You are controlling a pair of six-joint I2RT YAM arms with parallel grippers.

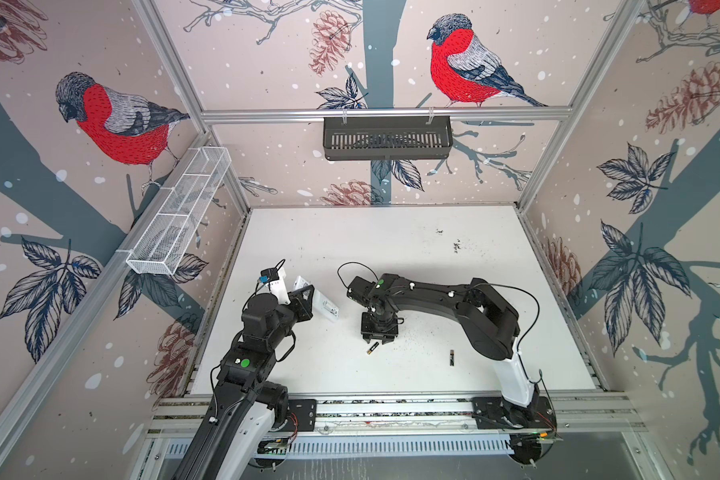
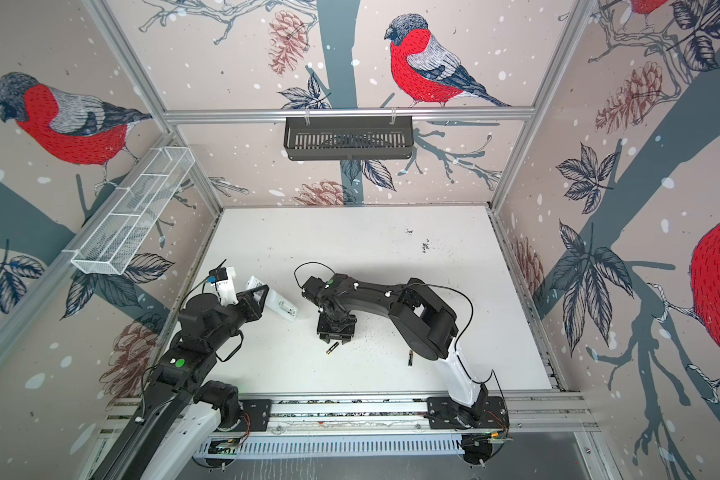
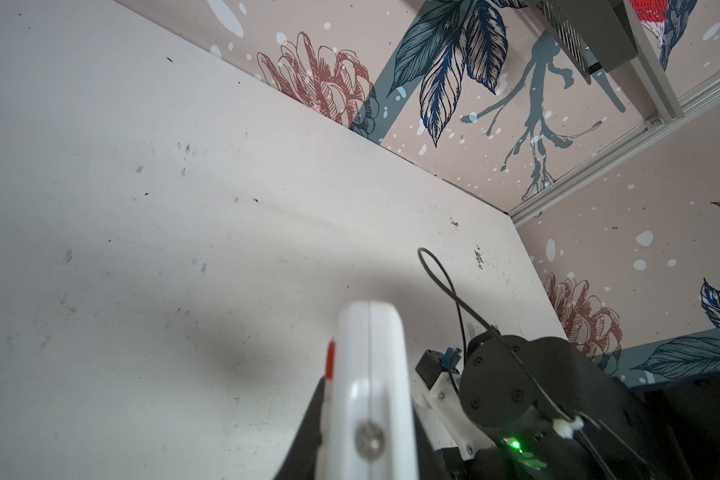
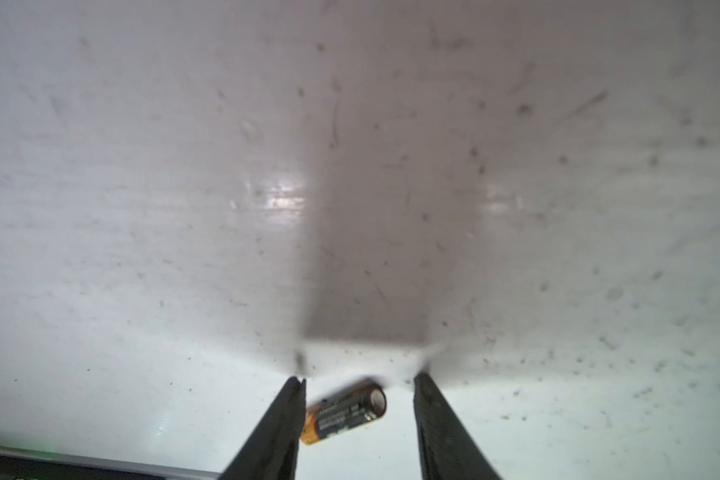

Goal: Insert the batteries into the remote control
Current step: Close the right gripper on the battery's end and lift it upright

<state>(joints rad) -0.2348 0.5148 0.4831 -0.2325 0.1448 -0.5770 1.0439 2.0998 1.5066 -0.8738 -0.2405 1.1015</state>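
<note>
The white remote control (image 1: pixel 324 306) (image 2: pixel 282 307) is lifted off the table at the left, tilted, with my left gripper (image 1: pixel 306 301) (image 3: pixel 366 432) shut on it. In the left wrist view the remote control (image 3: pixel 368 365) stands edge-on between the dark fingers, showing a red button strip. One of the batteries (image 1: pixel 372 348) (image 2: pixel 331 348), black with a gold end, lies on the white table (image 1: pixel 391 249) just in front of my right gripper (image 1: pixel 378 338) (image 2: pixel 336 338). In the right wrist view that battery (image 4: pixel 346 415) lies between the open jaws of the right gripper (image 4: pixel 358 380), close against one finger (image 4: pixel 283 419). Another battery (image 1: pixel 452 358) (image 2: pixel 409 358) lies further right.
A black slotted basket (image 1: pixel 387 137) hangs on the back rail, and a white wire basket (image 1: pixel 179 212) on the left wall. An aluminium rail (image 1: pixel 391 409) runs along the table's front edge. Dark specks (image 1: pixel 456 246) dot the table.
</note>
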